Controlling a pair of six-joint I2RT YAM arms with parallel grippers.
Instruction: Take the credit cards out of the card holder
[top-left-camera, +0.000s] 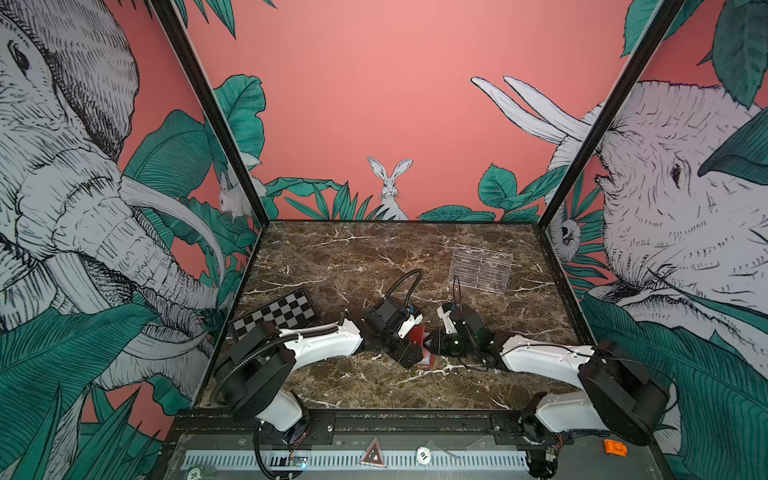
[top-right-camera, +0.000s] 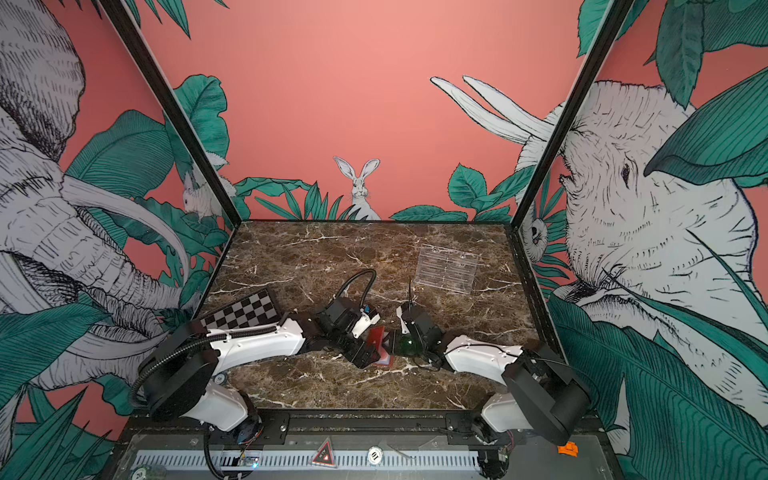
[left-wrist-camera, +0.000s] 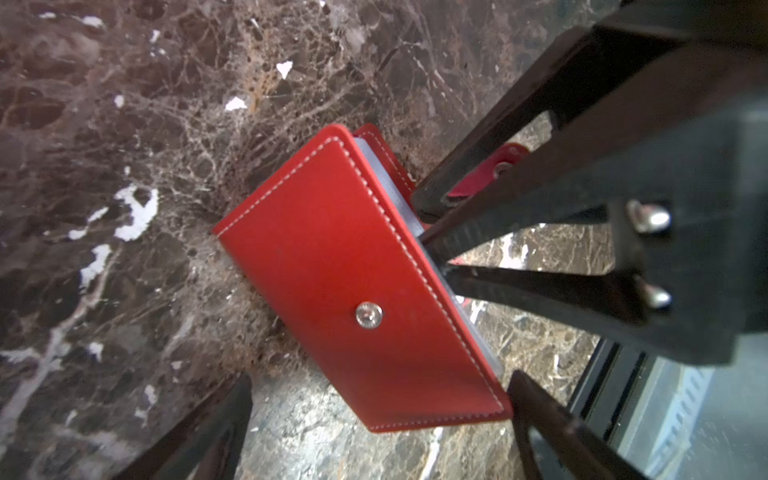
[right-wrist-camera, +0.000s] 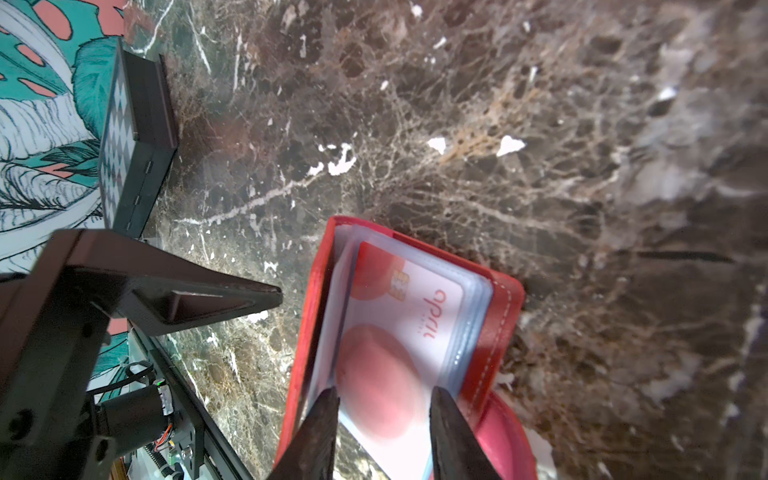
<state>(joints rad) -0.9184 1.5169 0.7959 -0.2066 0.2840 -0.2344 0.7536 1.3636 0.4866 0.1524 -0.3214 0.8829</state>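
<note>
In both top views, 2 robot arms meet at the lower centre of a brown marble desk (top-left-camera: 353, 257). Their wrists cover most of the red card holder (top-left-camera: 417, 334). Only slivers of red show between them, and the fingertips of both arms are hidden.

The wrist views show more. In the left wrist view the card holder (left-wrist-camera: 332, 270) sits tilted at mid-frame with its outer cover toward the camera and 1 silver snap stud (left-wrist-camera: 369, 315) on it. The left pincer (left-wrist-camera: 382, 376) is spread wide and empty, with 1 finger at each lower corner of the frame. The lower right finger is close to a corner of the cover, but contact is unclear.

In the right wrist view the holder is open like a book. The right pincer (right-wrist-camera: 384, 392) is narrowed part-way onto its bundle of clear sleeves, 1 finger on each side. 1 credit card (right-wrist-camera: 399, 324), white with red-orange circles, shows in the front sleeve. Its lower end is blurred and its lettering is hard to read. Whether the sleeves behind it hold more cards cannot be told.

Also on the desk are 1 chequered board (top-left-camera: 278, 313) at left and 1 clear acrylic stand (top-left-camera: 480, 268) at upper right.
</note>
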